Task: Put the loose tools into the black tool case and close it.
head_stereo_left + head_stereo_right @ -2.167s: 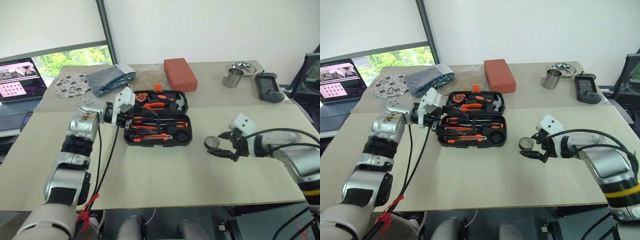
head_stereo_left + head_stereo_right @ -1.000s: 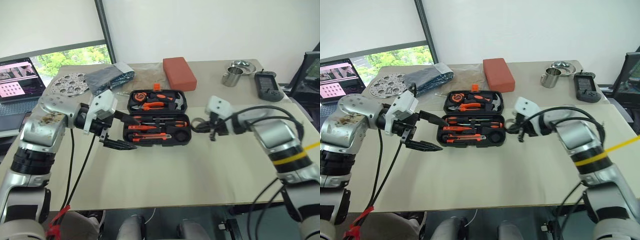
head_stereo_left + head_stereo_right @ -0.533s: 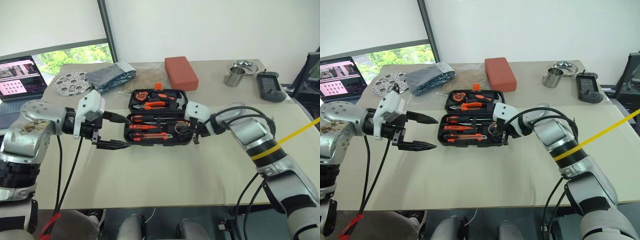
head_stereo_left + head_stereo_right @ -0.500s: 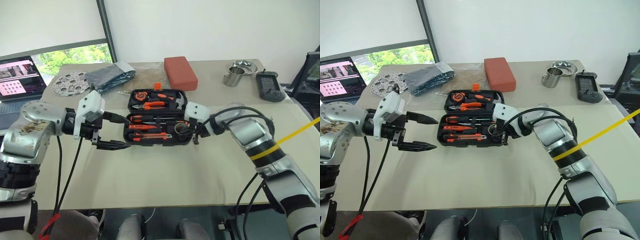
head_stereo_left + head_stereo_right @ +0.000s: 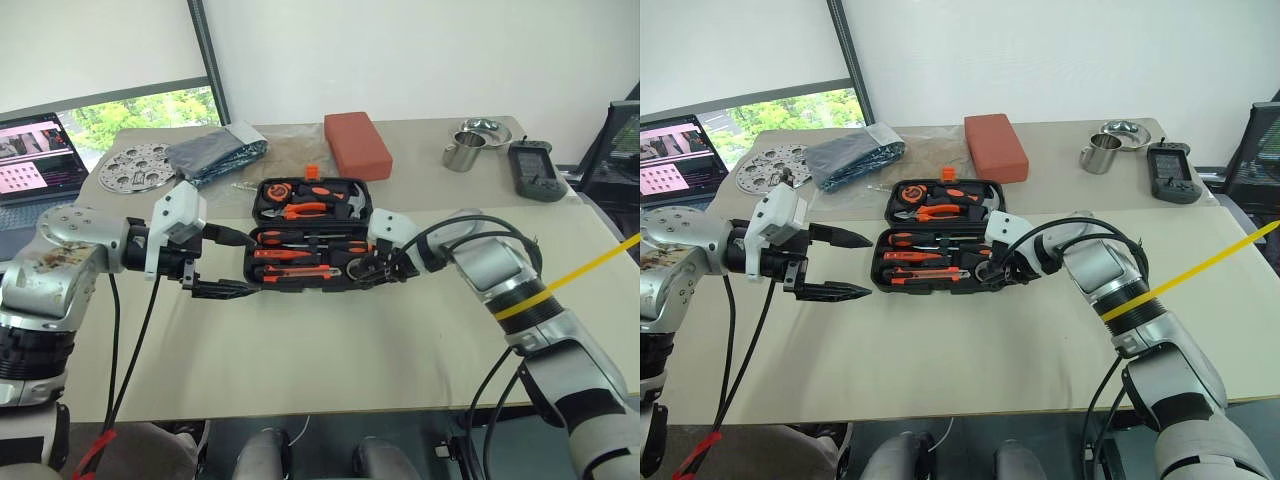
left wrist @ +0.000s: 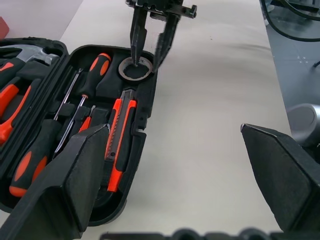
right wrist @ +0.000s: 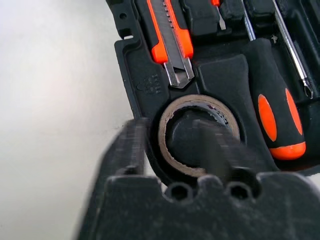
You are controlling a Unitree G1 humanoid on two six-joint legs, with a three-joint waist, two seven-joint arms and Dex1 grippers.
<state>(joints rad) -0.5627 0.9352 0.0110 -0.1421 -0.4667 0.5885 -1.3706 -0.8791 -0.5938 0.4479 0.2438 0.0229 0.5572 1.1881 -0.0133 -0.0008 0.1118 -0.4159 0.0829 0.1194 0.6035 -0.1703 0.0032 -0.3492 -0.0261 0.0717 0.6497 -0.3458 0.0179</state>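
My right gripper (image 6: 151,47) sits over the near right corner of the black tool case (image 5: 312,236), fingers parted around the small black tape roll (image 7: 197,134), which lies in its round slot. One finger is outside the roll's rim, the other over its core; I can't tell if either touches it. Roll looks let go, not gripped.

My left gripper (image 5: 838,264) hangs spread wide and empty, just off the case's left edge, fingers pointing toward it, not touching.

The case lies open on the table (image 5: 330,350). Front half holds two orange-and-black screwdrivers (image 6: 35,155), a slim tester screwdriver (image 6: 75,131) and the utility knife (image 6: 120,137) beside the roll. Lid half behind holds pliers (image 5: 300,210) and a hammer (image 5: 352,203); orange latch (image 5: 312,173) at the far edge.

Open tabletop in front of the case and to its right. Behind it, apart: a red-orange block (image 5: 357,146), a grey bag (image 5: 215,153), a perforated metal disc (image 5: 135,166). Far right: a steel cup (image 5: 460,156), a small bowl (image 5: 481,128), a black handheld device (image 5: 532,170). A laptop (image 5: 35,160) sits at the left edge. White wall behind, a window at left.
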